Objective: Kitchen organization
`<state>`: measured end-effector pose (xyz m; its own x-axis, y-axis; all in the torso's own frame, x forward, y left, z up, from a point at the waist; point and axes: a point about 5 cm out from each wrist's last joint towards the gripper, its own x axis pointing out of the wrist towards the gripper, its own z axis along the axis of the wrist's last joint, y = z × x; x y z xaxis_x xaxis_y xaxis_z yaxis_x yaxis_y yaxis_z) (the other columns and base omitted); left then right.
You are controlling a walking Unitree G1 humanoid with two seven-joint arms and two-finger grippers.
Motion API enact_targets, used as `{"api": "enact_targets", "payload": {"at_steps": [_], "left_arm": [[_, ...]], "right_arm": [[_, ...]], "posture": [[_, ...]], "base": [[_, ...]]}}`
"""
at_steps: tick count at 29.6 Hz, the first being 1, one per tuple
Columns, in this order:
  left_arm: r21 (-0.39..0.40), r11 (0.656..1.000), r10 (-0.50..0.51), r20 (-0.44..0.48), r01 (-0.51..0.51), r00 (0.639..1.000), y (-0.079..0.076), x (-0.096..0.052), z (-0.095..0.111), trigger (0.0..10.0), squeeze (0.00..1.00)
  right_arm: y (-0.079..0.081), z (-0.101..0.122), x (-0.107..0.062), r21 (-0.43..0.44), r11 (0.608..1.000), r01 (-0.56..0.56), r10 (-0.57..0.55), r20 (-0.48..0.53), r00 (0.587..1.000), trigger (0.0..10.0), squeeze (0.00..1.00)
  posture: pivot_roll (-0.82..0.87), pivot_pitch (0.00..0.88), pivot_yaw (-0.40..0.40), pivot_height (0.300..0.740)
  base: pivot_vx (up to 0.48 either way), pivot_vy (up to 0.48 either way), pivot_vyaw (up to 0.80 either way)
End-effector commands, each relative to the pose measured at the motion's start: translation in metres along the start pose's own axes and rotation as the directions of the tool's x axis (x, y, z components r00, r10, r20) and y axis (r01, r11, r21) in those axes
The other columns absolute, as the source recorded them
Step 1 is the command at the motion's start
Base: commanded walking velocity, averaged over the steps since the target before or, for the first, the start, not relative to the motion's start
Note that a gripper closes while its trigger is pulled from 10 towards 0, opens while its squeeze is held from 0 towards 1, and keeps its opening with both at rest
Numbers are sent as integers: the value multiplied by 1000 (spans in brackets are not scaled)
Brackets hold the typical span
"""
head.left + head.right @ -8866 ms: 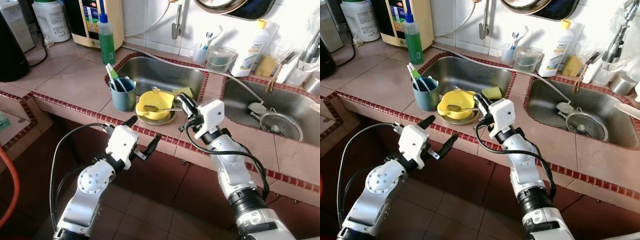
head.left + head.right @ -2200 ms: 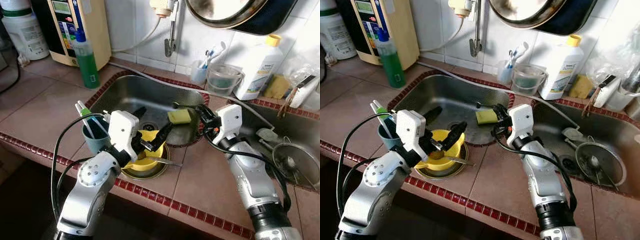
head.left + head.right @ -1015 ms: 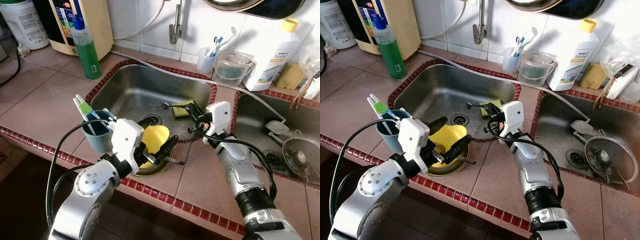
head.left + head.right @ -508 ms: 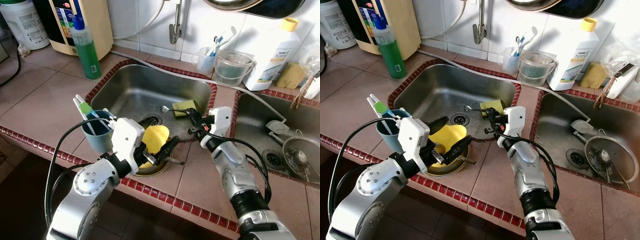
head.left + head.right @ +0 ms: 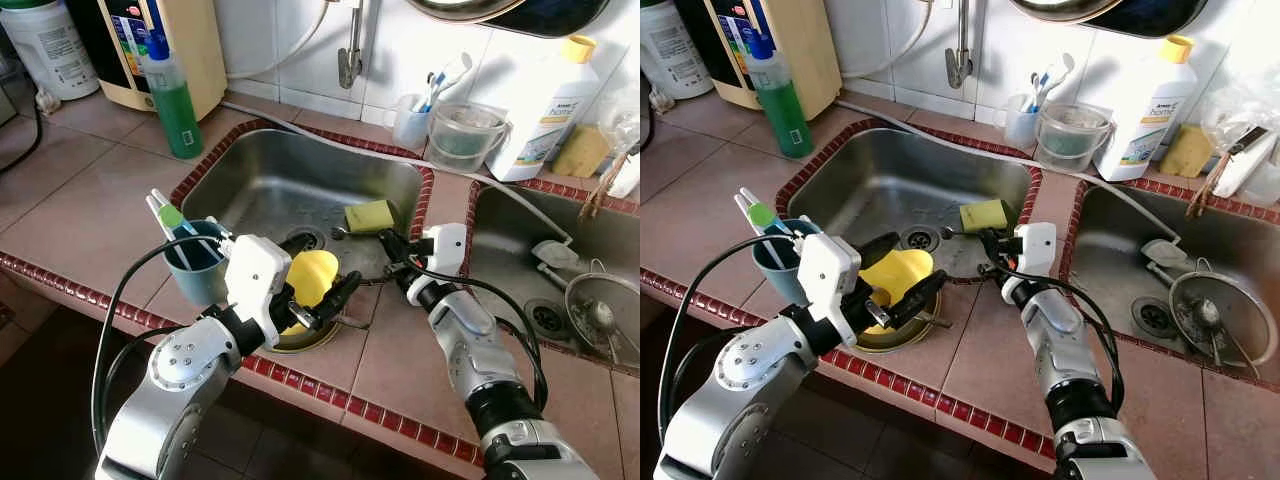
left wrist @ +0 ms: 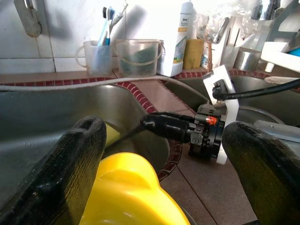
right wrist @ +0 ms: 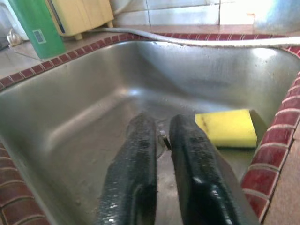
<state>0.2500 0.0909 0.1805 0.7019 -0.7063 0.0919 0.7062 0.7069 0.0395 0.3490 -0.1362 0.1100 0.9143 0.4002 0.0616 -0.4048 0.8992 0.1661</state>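
Observation:
A yellow bowl [image 5: 892,274] sits tilted on a metal dish [image 5: 300,338] at the counter's front edge, with a metal handle [image 5: 352,323] sticking out beside it. My left gripper [image 5: 898,270] is open, one finger on each side of the bowl. Over the left sink [image 5: 270,185], my right gripper [image 5: 386,245] is shut on a thin metal spoon [image 5: 342,233] that points toward the drain. A yellow sponge [image 5: 370,215] lies in the sink just behind the spoon. In the right wrist view the fingers [image 7: 136,159] are pressed together on the spoon's stem.
A blue cup [image 5: 197,268] with toothbrushes stands left of the bowl. A green bottle [image 5: 174,95] stands on the counter behind the sink's left corner. A clear cup [image 5: 411,120], a plastic tub [image 5: 462,135] and a white bottle [image 5: 545,115] line the back. The right sink [image 5: 590,300] holds a strainer.
My right gripper has come down and nearer with the spoon, leaving the sponge in plainer sight. The left gripper stays around the bowl.

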Motion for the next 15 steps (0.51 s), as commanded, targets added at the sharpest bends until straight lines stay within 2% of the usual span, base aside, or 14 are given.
{"api": "enact_targets", "payload": {"at_steps": [1,11,15], "left_arm": [[4,1000,-16,20,16,1000,-2,2,6,10000,0],[2,1000,-17,23,17,1000,-1,4,7,10000,0],[3,1000,-17,26,17,1000,0,5,7,10000,0]], "right_arm": [[-2,1,1,4,1000,11,-11,5,1000,10000,1000],[-5,2,0,9,1000,20,-20,12,1000,10000,1000],[-5,7,1,-8,1000,29,-29,46,999,10000,1000]], "posture": [[-111,118,14,740],[-115,122,15,740],[-118,118,15,740]], "base": [[0,0,0],[0,0,0],[0,0,0]]}}
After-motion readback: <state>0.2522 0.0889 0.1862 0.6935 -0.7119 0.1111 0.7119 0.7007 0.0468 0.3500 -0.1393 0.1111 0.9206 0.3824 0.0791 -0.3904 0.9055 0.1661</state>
